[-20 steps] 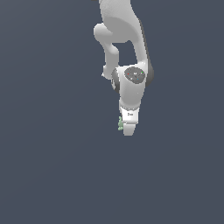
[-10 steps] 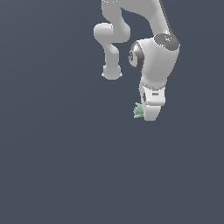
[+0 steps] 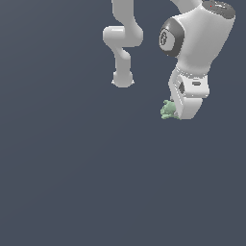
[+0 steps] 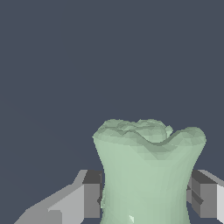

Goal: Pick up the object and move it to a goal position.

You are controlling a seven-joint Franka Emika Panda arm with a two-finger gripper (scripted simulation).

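Note:
The object (image 3: 167, 110) is a small pale mint-green lumpy item with knobbly corners. In the exterior view it peeks out at the left side of the white gripper (image 3: 178, 113), well above the dark floor. In the wrist view the object (image 4: 148, 170) fills the space between the two grey fingers (image 4: 89, 194), which press on both its sides. The gripper (image 4: 146, 194) is shut on it. The fingertips themselves are hidden behind the hand in the exterior view.
The white arm's links (image 3: 122, 36) rise at the top of the exterior view, with the large wrist body (image 3: 197, 38) at the exterior view's right. The dark grey-blue floor (image 3: 72, 182) stretches all around. No goal marker shows.
The arm has carried the object up and toward the exterior view's right. The grip on it has stayed the same.

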